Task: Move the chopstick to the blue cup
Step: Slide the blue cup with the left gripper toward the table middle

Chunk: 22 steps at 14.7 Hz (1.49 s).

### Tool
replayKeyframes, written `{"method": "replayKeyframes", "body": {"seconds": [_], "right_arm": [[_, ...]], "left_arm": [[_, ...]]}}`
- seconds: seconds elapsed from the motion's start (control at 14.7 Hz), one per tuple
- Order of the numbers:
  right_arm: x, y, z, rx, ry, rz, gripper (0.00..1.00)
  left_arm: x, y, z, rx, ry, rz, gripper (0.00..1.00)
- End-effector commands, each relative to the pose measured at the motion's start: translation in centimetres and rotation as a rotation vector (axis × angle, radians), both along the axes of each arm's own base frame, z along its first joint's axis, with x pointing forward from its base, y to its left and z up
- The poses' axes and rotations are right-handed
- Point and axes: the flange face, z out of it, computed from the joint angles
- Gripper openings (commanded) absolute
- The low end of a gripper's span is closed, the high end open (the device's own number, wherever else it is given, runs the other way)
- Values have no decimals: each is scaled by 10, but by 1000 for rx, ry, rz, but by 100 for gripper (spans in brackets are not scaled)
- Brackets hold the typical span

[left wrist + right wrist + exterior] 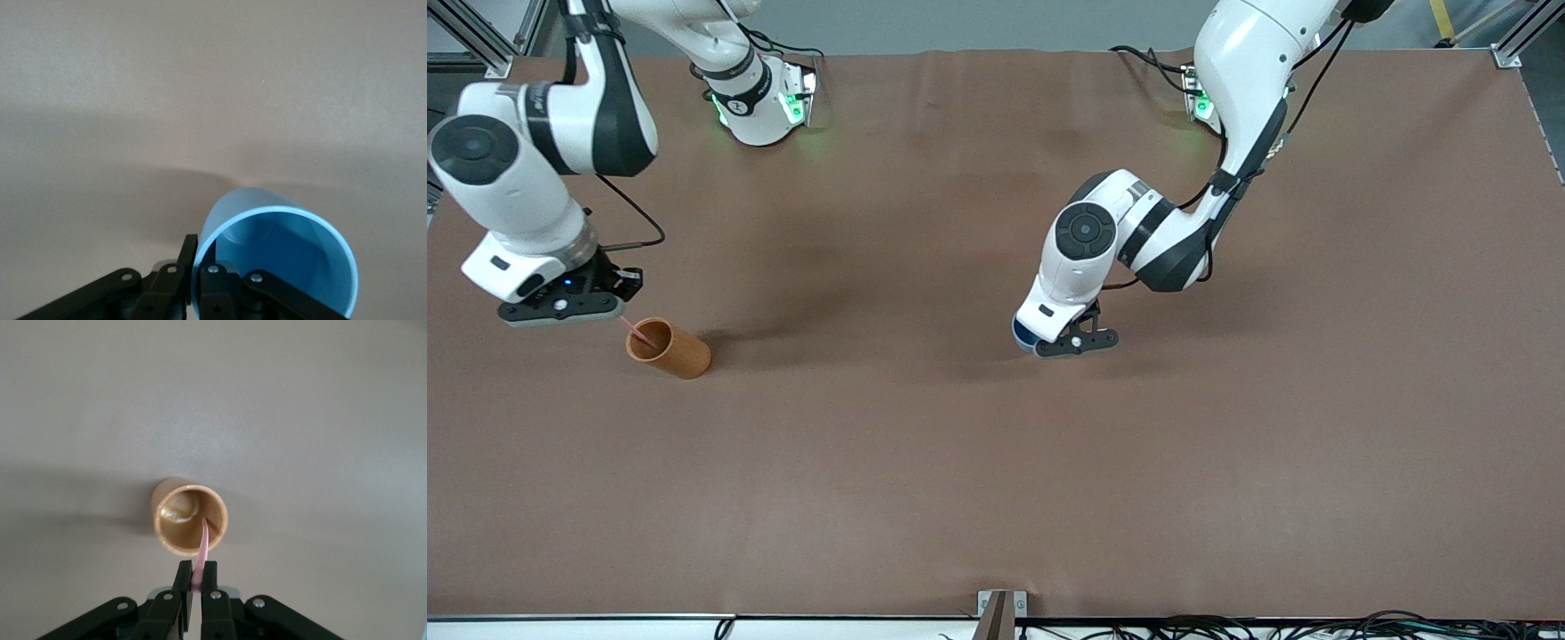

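- Right gripper point(609, 307), over the table point(996, 462) at the right arm's end: fingers closed on the upper end of the chopstick point(202, 550). The stick's lower part sits inside the orange-brown cup point(669, 348), leaning against its rim.
- Step in hand, as judged: the pick-up. The stick is pinched but not yet drawn out of the orange-brown cup.
- Next move calls for a straight lift until the lower tip clears the rim, then a carry across toward the left arm's end. Lifting at a slant could drag or tip the cup.
- Chopstick: thin, straight, pale pink, smooth-looking. Such a narrow stick may pivot in the pinch if the tip catches.
- Orange-brown cup: plain cylinder, matte, upright, with a pale patch at its bottom; what that is I cannot tell.
- Table: brown, matte, with faint creases like a laid sheet.
- Left gripper point(1069, 342), low over the middle of the table: fingers clamped on the wall of the blue cup point(277, 257), one inside the rim and one outside.
- Blue cup: light blue, smooth, thin round rim, darker blue inside. In the front view only a sliver shows under the left wrist. Whether it rests on the table or hangs just above I cannot tell.
- Judgement: the receiving cup is steadied; the insertion needs the stick's tip aligned over that open mouth.
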Motion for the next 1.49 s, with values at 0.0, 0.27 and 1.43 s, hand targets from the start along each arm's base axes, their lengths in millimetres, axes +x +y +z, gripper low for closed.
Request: {"method": "replayKeyframes", "body": {"seconds": [0.0,0.27,1.43], "right_arm": [[10,1,49,67,9,-73,2],[13,-2,107,158,14,-137,2],[15,27,220,299,20,-200,1]], "left_arm": [[-3,-3,-7,12,-12,2,4],[-5,-3,-18,14,-3,3,12],[91,250,210,56,-121,-179,100]]}}
